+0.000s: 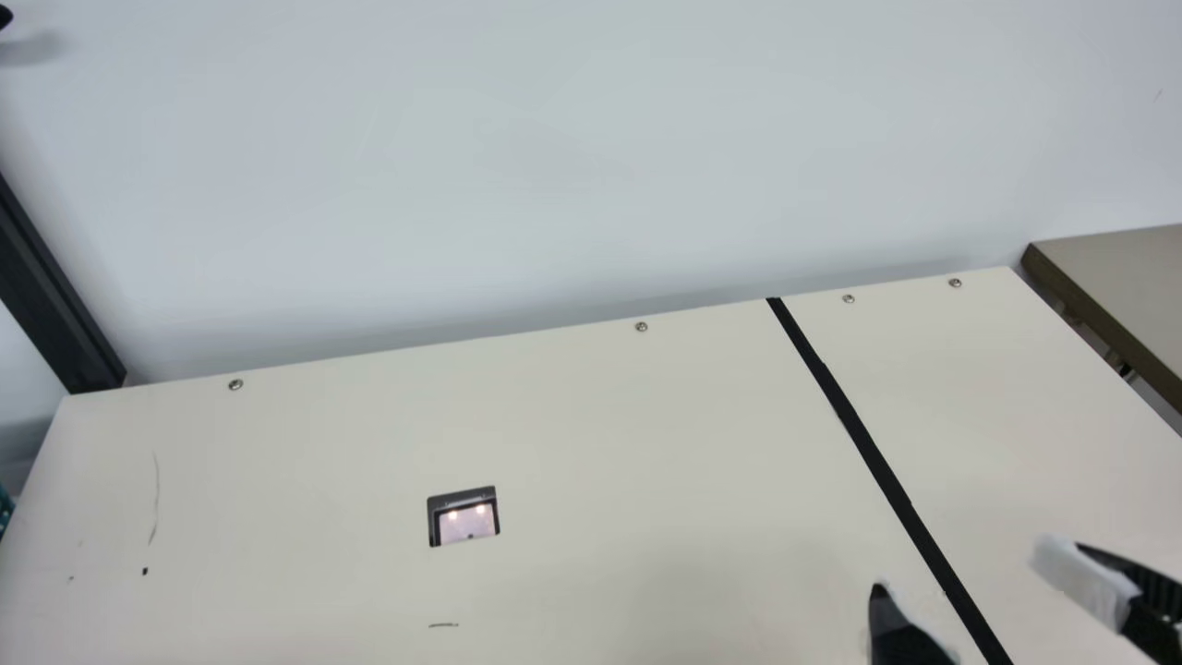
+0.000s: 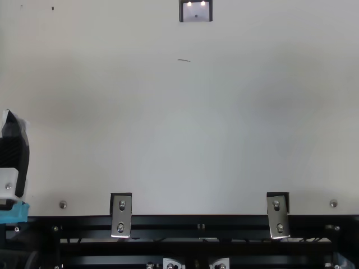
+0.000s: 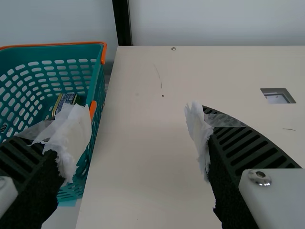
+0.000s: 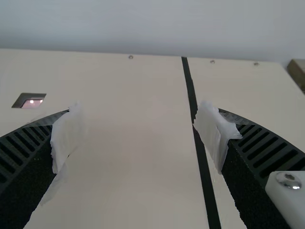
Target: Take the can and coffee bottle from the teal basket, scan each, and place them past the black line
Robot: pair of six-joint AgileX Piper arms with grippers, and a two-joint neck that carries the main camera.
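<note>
A small printed container, dark with yellowish edging, sits inside the teal basket, partly behind a finger; you cannot tell if it is can or bottle. The basket is slotted plastic, trimmed orange. Your left gripper and right gripper are spread wide, black ribbed fingers tipped with crinkled white wrapping. The smooth cream table bears a boxy, glassy scanner and a straight black line.

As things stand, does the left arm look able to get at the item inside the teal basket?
Probably yes: its jaws stand apart and empty, and the teal basket is open on top. The item sits near the side wall, which the arm must clear.
</note>
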